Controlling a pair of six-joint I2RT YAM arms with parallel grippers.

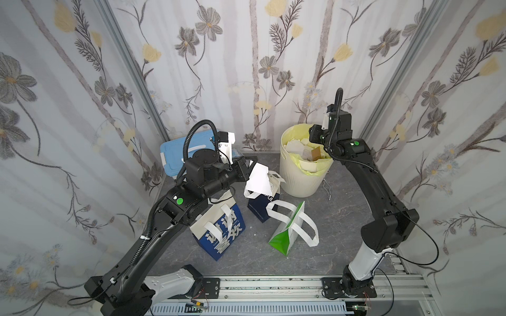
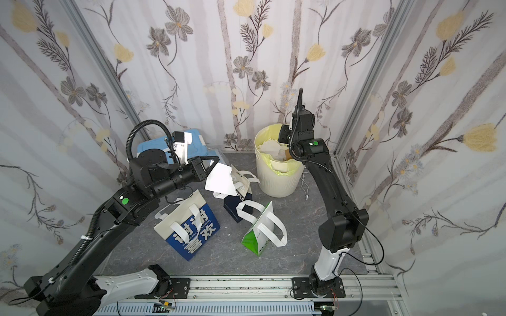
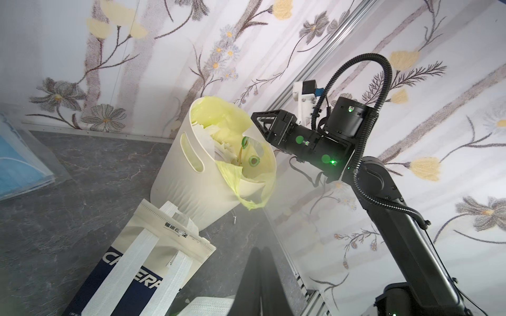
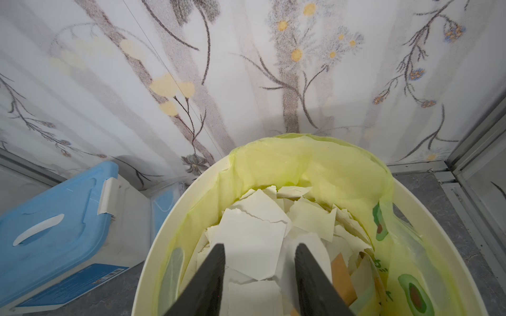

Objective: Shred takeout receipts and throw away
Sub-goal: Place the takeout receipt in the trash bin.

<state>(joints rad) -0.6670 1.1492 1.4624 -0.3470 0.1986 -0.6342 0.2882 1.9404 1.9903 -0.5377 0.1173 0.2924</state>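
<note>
Dangling receipt (image 1: 258, 179) pinched in left tool (image 1: 253, 161)

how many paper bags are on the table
3. The blue bag stands at the front; the navy bag is behind it beside the bin, partly covered by the held receipt; the green bag is right of the blue one. None seems fully hidden.

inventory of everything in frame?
bin: 1, cream, yellow-green liner, far side
paper scraps: many, mostly white, inside bin
receipt sheet: 1, white, held aloft mid-table
blue bag: 1, blue and cream, near side
navy bag: 1, navy, behind blue bag
green bag: 1, green and white, beside blue bag
storage box: 1, blue lid, far corner
left pincer: 1, black, shut on receipt sheet
right pincer: 1, black, open above bin
</note>
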